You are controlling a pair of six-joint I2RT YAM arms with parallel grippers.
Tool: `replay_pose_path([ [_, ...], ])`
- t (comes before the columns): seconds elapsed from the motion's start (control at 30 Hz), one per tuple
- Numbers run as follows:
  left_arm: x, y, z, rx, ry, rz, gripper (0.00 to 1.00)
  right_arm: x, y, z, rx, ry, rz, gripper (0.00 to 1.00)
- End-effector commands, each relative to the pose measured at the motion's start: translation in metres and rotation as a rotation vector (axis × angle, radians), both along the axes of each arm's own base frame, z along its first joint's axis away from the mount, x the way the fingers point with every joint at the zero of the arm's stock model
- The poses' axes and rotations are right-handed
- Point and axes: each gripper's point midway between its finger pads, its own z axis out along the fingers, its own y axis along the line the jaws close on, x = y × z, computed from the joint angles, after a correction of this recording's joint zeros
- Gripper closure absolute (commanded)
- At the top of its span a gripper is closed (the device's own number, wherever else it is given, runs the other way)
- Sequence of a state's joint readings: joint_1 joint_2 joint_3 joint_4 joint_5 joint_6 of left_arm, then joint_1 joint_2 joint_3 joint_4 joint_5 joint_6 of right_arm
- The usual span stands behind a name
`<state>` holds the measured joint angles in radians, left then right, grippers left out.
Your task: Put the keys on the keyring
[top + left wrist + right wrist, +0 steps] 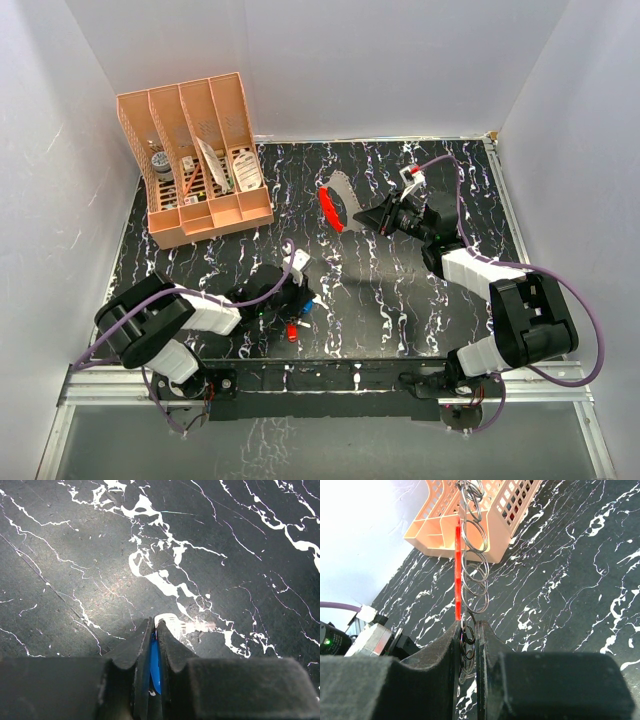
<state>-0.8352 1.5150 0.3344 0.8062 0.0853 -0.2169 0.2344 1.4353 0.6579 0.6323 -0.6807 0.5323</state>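
Observation:
The blue-headed key point(155, 666) is pinched between the jaws of my left gripper point(154, 626), and its short silver blade point(175, 621) pokes out past the tips, low over the table. In the top view that gripper point(302, 302) is at the near left, with the red-headed key point(291, 332) lying on the table just in front of it. My right gripper point(364, 215) holds the keyring point(329, 207) up above mid-table. Seen edge-on in the right wrist view, the keyring's red strip point(457, 570) and a row of wire rings point(473, 555) rise from the shut right gripper point(468, 626).
A peach slotted organizer point(195, 160) with small items stands at the back left on the black marbled table point(400, 300); it also shows behind the keyring as the organizer point(492, 515). White walls close in on three sides. The left arm's camera body point(367, 640) shows low in the right wrist view.

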Motion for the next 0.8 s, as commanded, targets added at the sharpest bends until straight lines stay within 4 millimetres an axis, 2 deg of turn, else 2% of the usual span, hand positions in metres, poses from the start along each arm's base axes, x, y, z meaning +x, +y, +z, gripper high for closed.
replay_pose_path([
  [0.0, 0.004, -0.006, 0.012, -0.02, -0.035, -0.009, 0.96, 0.003, 0.0, 0.02, 0.026, -0.086, 0.009, 1.0],
  [0.07, 0.005, -0.006, 0.017, -0.024, -0.043, -0.005, 1.0, 0.003, 0.0, 0.02, 0.026, -0.086, 0.009, 1.0],
  [0.2, 0.009, -0.008, 0.039, -0.051, -0.077, 0.001, 1.0, 0.001, 0.0, 0.022, 0.023, -0.094, 0.016, 1.0],
  [0.33, 0.012, -0.011, 0.075, -0.11, -0.136, 0.002, 1.0, -0.001, 0.0, 0.022, 0.003, -0.094, 0.022, 1.0],
  [0.5, 0.011, -0.016, 0.107, -0.17, -0.21, -0.036, 1.0, -0.007, 0.0, 0.024, 0.001, -0.087, 0.038, 1.0],
  [0.77, 0.015, -0.025, 0.122, -0.206, -0.346, -0.101, 1.0, -0.02, 0.002, 0.032, 0.031, -0.061, 0.04, 1.0],
])
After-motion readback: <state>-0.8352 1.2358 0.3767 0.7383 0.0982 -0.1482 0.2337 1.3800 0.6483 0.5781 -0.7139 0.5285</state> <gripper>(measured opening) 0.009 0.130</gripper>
